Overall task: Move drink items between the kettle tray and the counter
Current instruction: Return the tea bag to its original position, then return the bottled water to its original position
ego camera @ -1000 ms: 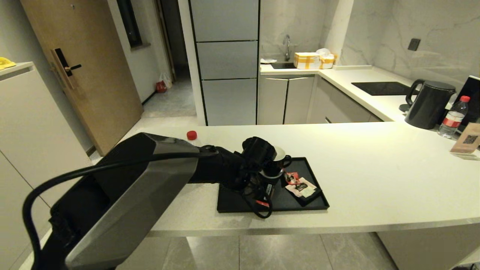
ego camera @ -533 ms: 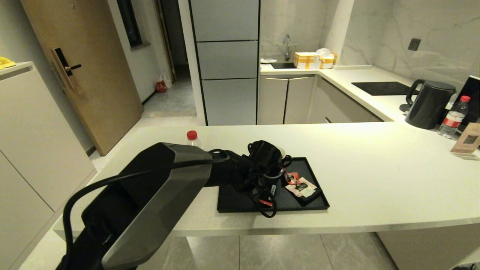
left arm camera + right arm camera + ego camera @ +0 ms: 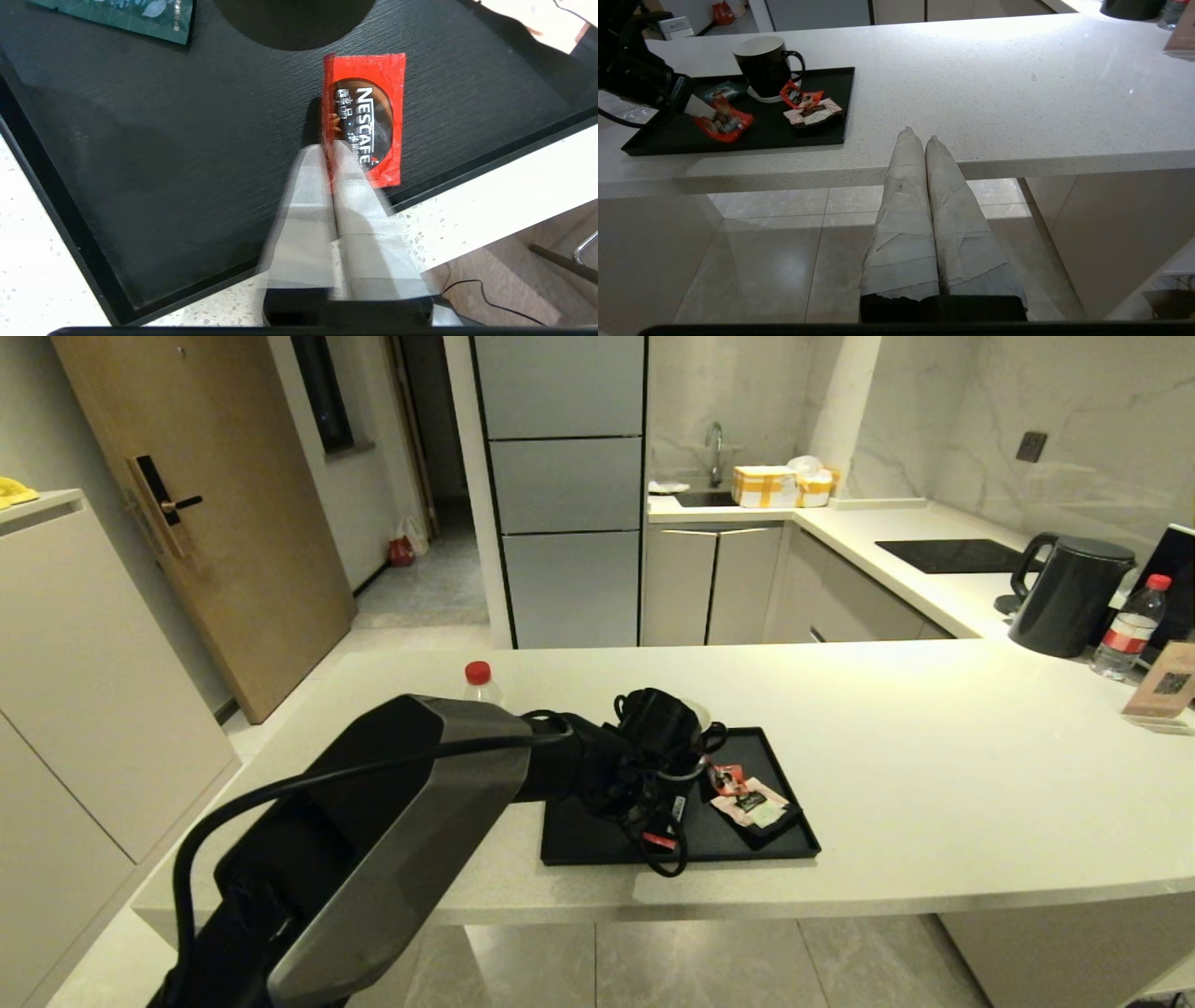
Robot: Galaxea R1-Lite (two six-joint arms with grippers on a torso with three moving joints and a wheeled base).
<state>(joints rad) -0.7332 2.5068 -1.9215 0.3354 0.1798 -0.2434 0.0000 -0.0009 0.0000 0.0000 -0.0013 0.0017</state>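
My left gripper is shut on the edge of a small red sachet with dark print, held low over the black kettle tray near its front rim. The right wrist view shows the same gripper and sachet. A second red sachet lies by the black mug. A clear bottle with a red cap stands on the cream counter behind my left arm. My right gripper is shut and empty, parked in front of the counter's edge.
A pale pink sachet and a teal sachet lie in the tray. At the far right stand a black kettle, another bottle and a brown card. A black hob panel is set in the back counter.
My left arm has shifted a little to the right and forward over the tray, then nearly stopped. The right arm has not moved.
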